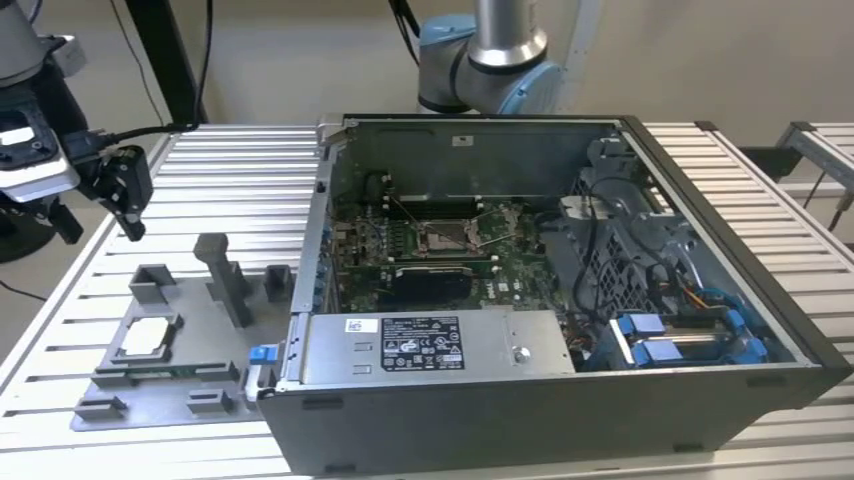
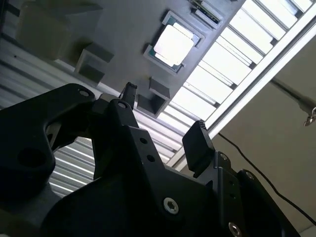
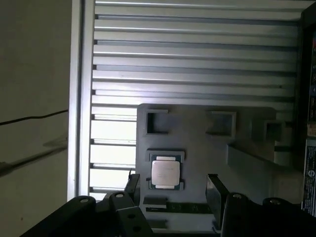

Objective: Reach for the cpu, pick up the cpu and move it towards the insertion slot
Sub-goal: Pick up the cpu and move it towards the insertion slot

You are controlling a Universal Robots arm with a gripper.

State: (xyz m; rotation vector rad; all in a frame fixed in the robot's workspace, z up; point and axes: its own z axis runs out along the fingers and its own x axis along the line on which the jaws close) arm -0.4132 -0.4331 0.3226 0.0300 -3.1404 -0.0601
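Slatted metal table (image 1: 240, 160), grey tray (image 1: 200, 335) holding cpu (image 1: 147, 337), computer case (image 1: 534, 410) beside it, gripper (image 1: 100, 222) spread wide, empty

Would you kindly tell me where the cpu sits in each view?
Exterior view: cpu on the grey tray, at the exterior view's left of the case.
First wrist view: in the tray's recess, beyond the fingers.
Second wrist view: same recess.
Shared landmark: the tray.

Slatted aluminium bench (image 1: 240, 160), grey plastic tray (image 1: 207, 345) lying flat toward the exterior view's left, open computer case (image 1: 534, 425) standing just beside the tray.
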